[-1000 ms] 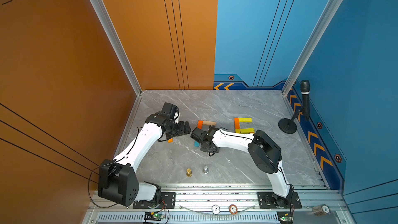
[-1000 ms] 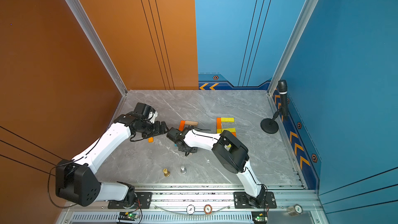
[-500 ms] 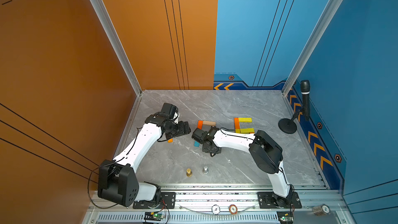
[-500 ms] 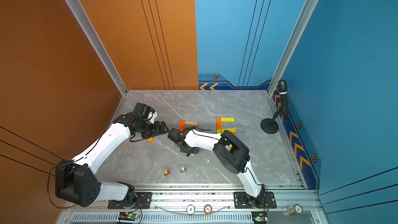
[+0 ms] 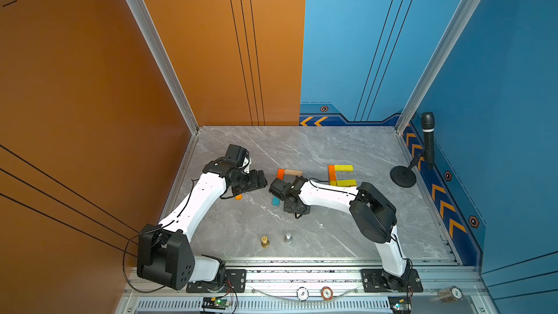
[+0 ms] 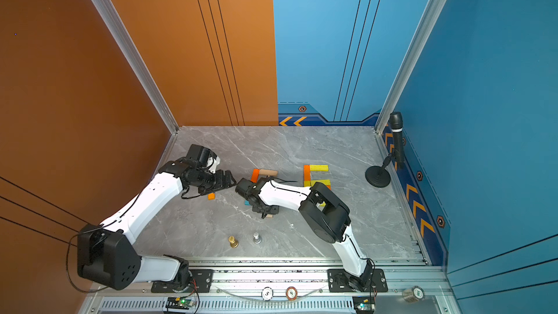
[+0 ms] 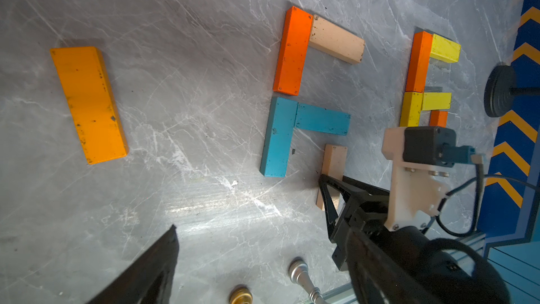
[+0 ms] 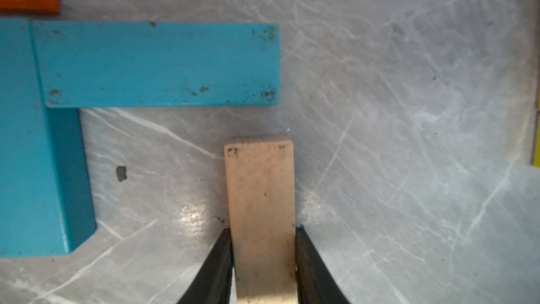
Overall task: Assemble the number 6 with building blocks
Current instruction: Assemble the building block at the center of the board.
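Counter [image 5: 241, 225] carries two plank groups plus one stray; right end effector [image 8: 263, 228] pinches tan plank [image 8: 260, 188] across its width, one finger [image 8: 216, 267] on each long edge. Free end of that plank points at crosswise teal plank [image 8: 157, 64], near its outer end, not touching: a strip of counter shows between. Cannot tell whether the held plank rests on the counter or rides just above it. Crosswise teal plank butts the side of long teal plank [image 7: 279, 137] at one end, making an L; held plank runs parallel to the long one. In line with the long teal plank, just past its end, lies orange plank [image 7: 293, 51], and second tan plank [image 7: 336, 39] butts its far end at a right angle. Orange-and-yellow group [image 5: 342, 168] sits flat between this figure and mic stand [image 5: 403, 178], its near part hidden by the right arm in both top views. Amber plank [image 7: 89, 103] lies flat, alone, well apart from the rest, peeking out beside the left wrist in both top views. Left end effector [image 5: 260, 181] hangs over the counter with fingers spread wide and nothing between them; both fingertips show in its wrist view. Gold pawn [image 5: 265, 241] and silver pawn [image 5: 288, 238] stand side by side near the front rail, apart from all planks.
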Controlling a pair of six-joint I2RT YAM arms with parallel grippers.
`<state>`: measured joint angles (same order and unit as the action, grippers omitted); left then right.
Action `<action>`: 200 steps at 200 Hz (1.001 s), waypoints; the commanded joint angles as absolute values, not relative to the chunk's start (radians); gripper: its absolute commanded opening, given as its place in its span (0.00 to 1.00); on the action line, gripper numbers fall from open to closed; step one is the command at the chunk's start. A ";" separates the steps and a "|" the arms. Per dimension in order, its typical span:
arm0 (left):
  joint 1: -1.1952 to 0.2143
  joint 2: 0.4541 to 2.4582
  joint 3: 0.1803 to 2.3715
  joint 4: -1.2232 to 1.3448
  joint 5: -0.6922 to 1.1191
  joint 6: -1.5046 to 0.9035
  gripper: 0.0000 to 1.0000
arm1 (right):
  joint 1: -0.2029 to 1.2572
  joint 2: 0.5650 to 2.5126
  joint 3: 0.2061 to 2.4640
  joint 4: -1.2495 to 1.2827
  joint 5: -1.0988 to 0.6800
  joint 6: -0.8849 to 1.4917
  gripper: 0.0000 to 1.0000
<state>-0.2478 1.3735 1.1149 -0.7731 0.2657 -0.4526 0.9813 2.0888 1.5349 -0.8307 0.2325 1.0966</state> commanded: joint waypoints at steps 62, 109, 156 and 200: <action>-0.233 1.353 1.102 -0.769 0.290 -0.458 0.90 | 0.969 2.116 1.574 -0.877 0.226 1.072 0.36; -0.227 1.353 1.101 -0.768 0.293 -0.459 0.90 | 0.968 2.122 1.579 -0.878 0.226 1.075 0.35; -0.226 1.353 1.101 -0.767 0.296 -0.460 0.90 | 0.963 2.124 1.583 -0.881 0.230 1.078 0.33; -0.225 1.353 1.099 -0.766 0.300 -0.462 0.90 | 0.963 2.132 1.589 -0.880 0.228 1.077 0.32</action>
<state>-0.2344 1.3724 1.1145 -0.7731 0.2745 -0.4568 0.9680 2.1124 1.5642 -0.8383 0.2283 1.0885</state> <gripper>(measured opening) 0.896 0.324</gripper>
